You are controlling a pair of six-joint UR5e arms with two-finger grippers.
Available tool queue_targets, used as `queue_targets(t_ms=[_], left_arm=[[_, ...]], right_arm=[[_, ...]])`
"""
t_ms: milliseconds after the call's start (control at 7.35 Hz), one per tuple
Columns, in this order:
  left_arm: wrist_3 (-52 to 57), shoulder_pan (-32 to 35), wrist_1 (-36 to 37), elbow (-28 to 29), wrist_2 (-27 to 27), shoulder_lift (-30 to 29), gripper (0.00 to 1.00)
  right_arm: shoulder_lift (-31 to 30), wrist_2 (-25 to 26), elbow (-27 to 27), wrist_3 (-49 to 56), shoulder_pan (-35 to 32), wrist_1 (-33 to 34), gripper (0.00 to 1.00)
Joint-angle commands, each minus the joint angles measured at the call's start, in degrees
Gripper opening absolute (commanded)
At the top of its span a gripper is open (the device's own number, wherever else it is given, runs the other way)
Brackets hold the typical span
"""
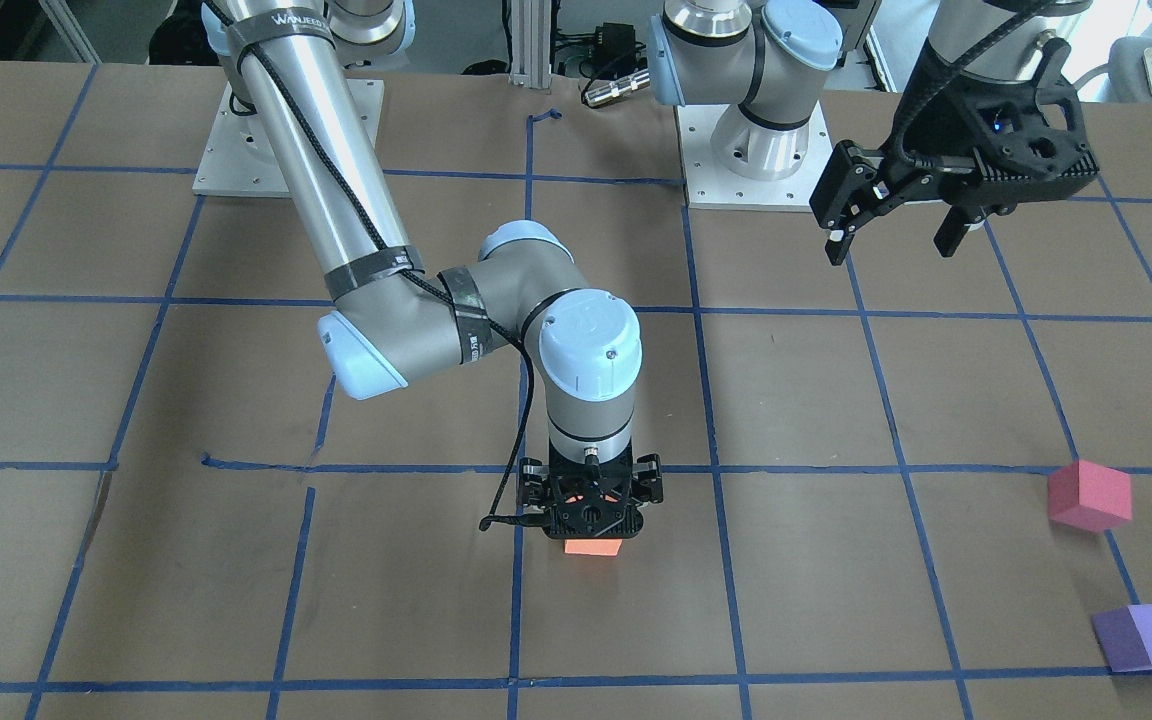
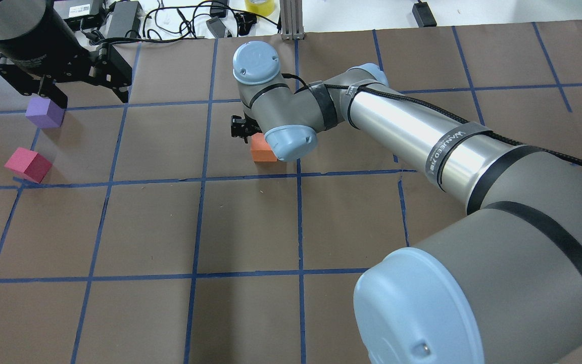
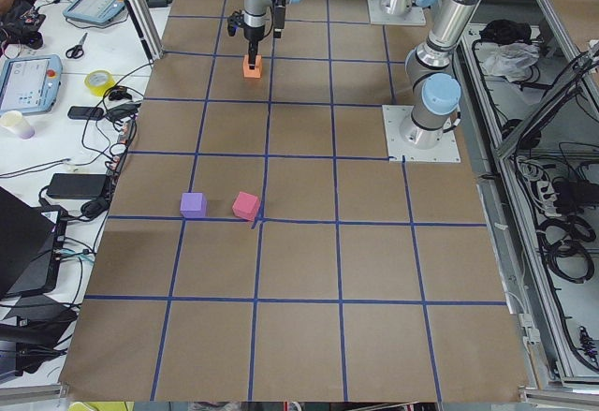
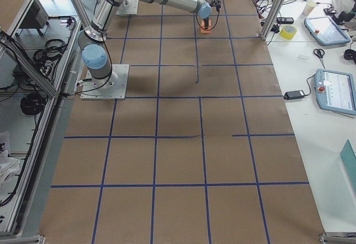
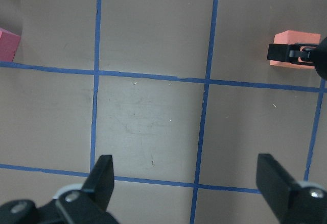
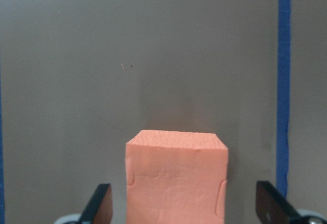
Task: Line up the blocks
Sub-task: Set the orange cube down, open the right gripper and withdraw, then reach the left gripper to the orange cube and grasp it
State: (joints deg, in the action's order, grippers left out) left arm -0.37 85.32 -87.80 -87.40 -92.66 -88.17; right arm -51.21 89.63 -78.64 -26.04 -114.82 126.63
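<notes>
the orange block (image 6: 176,178) sits between the two fingers (image 6: 101,203) of the right gripper (image 1: 593,515), which are spread wide. there is a gap of bare table (image 1: 236,600) on each side of it, so neither pad touches it, and it lies a little nearer the finger on the wrist view's left. the pinkish-red block (image 1: 1089,495) and the purple block (image 1: 1146,637) lie near each other but apart, well away from the right gripper's fingers, over on the left arm's side. the left gripper (image 1: 891,240) hangs above the table with its fingers (image 5: 104,175) spread and nothing between them. in its wrist view the pinkish-red block shows only as a corner at the far left edge, and the orange block is at the far right, beyond both fingertips. from the front only a thin strip of the orange block shows under the right gripper's body, and from overhead the wrist joint covers most of that gripper. the fingertips show near the bottom of both wrist views, and the right ones do not reach the table. the right arm stretches far forward across the table, elbow bent, wrist pointing straight down over the block. the left arm is held high, and its gripper points almost straight down.
</notes>
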Motion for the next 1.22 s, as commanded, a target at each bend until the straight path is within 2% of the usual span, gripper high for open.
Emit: queue_targets(t_ms=[0,272,408,544,680,952,1088], left_arm=[[0.19,0.11,-0.44,-0.31,-0.06,-1.90,1.00],[-0.42,0.63,3.66,-0.84,0.38,-9.17,1.00],[-0.16,2.55,8.47,-0.76,0.12,-12.34,1.00],[-1.29,6.31,13.48,-0.84,-0.15,-16.29,1.00],[-6.95,9.22,18.23,-0.76,-0.32,-20.24,1.00],[-17.32,14.85,24.92,-0.06,-0.15,-27.72,1.00],[-19.99,16.27,30.53,0.30,0.03,-30.97,1.00]], right_arm=[[-6.23,-2.77,0.07,3.86,5.01,-8.80,1.00],[-14.31,-3.23,-0.63,13.09,13.00,-22.40,1.00],[-19.40,-2.19,-1.16,15.04,16.17,-31.00,1.00],[-23.37,-2.09,-1.16,22.63,20.29,-37.61,1.00],[-28.45,-2.09,-1.34,25.57,22.69,-41.94,1.00],[-35.68,-2.26,-2.66,29.55,23.59,-44.09,1.00],[-36.58,-2.27,-2.92,32.08,23.68,-43.23,1.00]])
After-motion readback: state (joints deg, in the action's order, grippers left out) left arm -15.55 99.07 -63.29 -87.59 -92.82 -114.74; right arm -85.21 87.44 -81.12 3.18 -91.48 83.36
